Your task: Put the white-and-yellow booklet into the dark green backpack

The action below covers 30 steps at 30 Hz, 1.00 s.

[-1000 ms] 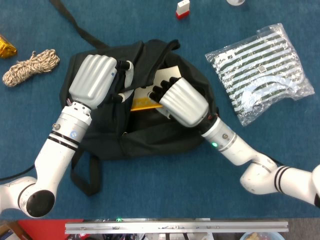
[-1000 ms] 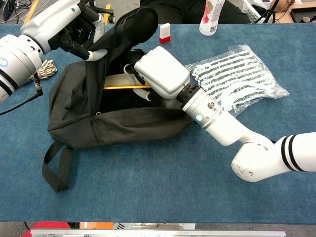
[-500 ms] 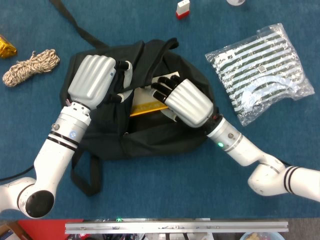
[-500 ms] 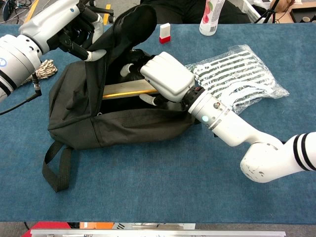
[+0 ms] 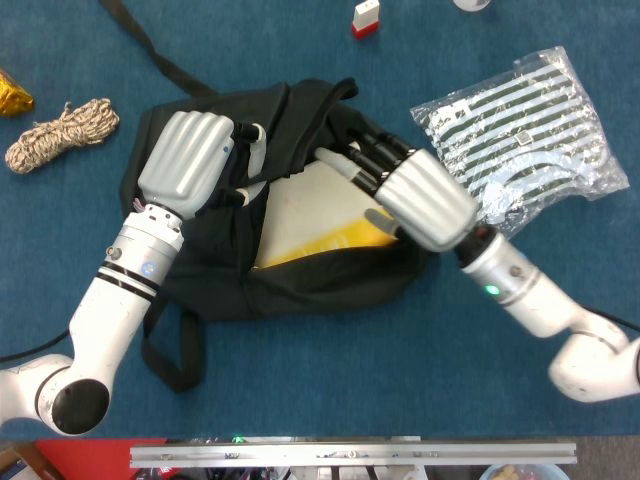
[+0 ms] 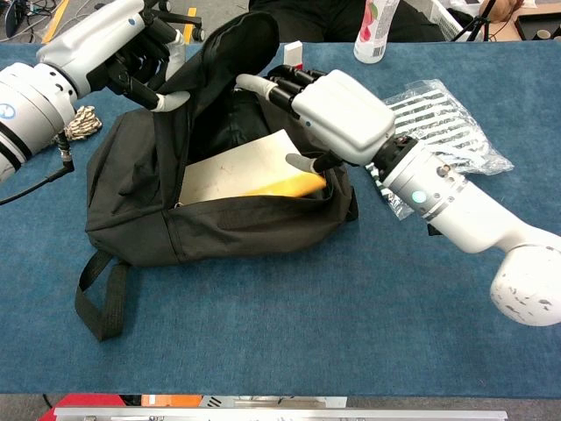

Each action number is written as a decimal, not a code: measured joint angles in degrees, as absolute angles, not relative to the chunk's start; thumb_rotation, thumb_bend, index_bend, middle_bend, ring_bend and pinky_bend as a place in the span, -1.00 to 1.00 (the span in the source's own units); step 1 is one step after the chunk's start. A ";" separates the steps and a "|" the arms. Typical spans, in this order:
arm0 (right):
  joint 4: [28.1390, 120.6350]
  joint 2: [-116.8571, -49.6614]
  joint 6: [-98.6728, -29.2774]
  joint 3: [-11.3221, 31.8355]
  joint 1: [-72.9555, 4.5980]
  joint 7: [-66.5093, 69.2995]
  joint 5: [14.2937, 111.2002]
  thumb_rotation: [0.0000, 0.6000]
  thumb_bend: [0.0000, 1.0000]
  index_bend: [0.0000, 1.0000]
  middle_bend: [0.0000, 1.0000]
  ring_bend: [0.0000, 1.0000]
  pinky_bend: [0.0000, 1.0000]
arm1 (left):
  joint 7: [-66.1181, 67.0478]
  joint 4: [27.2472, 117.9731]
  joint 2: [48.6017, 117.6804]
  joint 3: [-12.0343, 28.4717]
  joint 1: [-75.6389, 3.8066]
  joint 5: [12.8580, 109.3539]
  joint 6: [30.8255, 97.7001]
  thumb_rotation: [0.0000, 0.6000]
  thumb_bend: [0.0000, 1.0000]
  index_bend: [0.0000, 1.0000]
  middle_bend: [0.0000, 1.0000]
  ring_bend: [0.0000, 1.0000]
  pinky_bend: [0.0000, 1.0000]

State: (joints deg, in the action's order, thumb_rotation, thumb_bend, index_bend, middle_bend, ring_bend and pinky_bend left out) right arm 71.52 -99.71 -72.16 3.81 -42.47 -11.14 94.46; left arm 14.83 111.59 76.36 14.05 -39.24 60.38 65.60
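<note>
The dark green backpack (image 5: 210, 270) lies open in the middle of the blue table, also in the chest view (image 6: 219, 230). The white-and-yellow booklet (image 5: 310, 215) lies inside its opening, tilted, with the yellow edge toward the front. My left hand (image 5: 185, 160) grips the upper flap and holds it raised (image 6: 123, 48). My right hand (image 5: 415, 195) hovers over the bag's right rim with fingers spread and nothing in it (image 6: 342, 114). Its thumb is close to the booklet's yellow edge.
A striped plastic bag (image 5: 520, 140) lies right of the backpack, beside my right forearm. A rope coil (image 5: 60, 135) and a gold wrapper (image 5: 12, 95) sit far left. A small red-and-white box (image 5: 366, 18) and a bottle (image 6: 375, 31) stand at the back.
My right hand has let go of the booklet and drawn up and to the right, out of the bag. The booklet now lies flatter inside the opening. The left hand has not moved.
</note>
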 measured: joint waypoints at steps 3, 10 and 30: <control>73.78 -96.97 -73.21 3.23 -41.21 -11.54 94.85 1.00 -0.55 -1.00 -0.54 -0.76 -0.44 | 14.92 111.51 76.31 14.00 -39.31 59.84 65.39 1.00 -0.41 0.46 0.63 0.62 1.00; 77.68 -89.30 -79.36 1.98 -37.46 -11.74 97.29 1.00 -0.55 -0.87 -0.44 -0.71 -0.36 | 14.75 112.06 74.93 13.01 -39.75 59.22 62.35 1.00 -0.41 0.12 0.44 0.37 0.74; 83.24 -73.73 -87.41 4.67 -26.81 -7.83 92.45 1.00 -0.54 -0.84 -0.42 -0.69 -0.35 | 8.53 115.21 68.46 9.94 -45.12 57.90 45.63 0.49 -0.66 -0.83 -0.46 -0.50 -0.23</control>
State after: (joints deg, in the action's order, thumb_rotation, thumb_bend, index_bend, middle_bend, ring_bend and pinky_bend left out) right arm 83.24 -73.73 -87.41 4.67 -26.81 -7.83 92.45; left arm 8.53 115.21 68.46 9.94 -45.12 57.90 45.63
